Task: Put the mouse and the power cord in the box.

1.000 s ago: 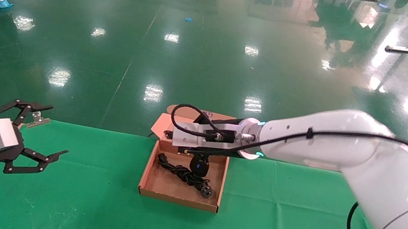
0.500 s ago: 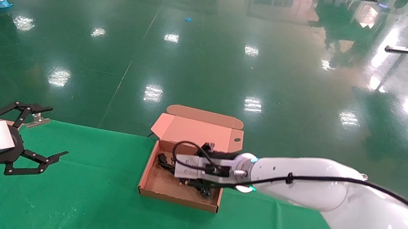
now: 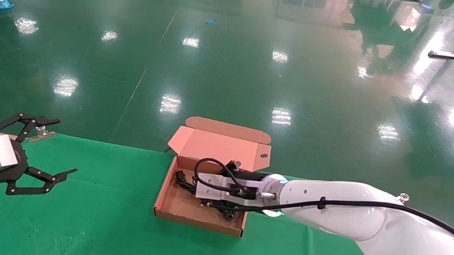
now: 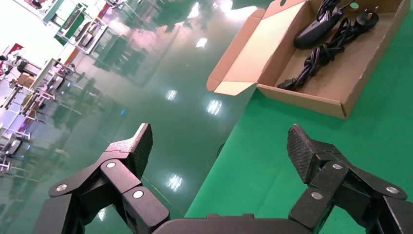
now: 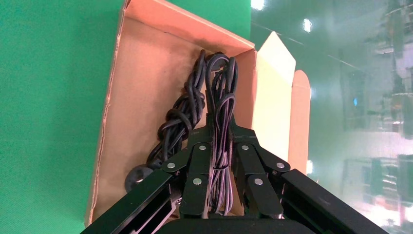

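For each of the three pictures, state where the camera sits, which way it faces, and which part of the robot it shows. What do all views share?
Head: on the head, looking down at the table; both arms show.
Left wrist: behind the open left gripper, parked apart from the box.
Right wrist: behind the right gripper, shut on the mouse cable inside the box.
Shared: box and power cord.

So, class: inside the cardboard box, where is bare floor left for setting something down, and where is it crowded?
Bare floor lies along the box's left and front walls. The back and right side is crowded: the bundled power cord, the mouse and the right gripper.
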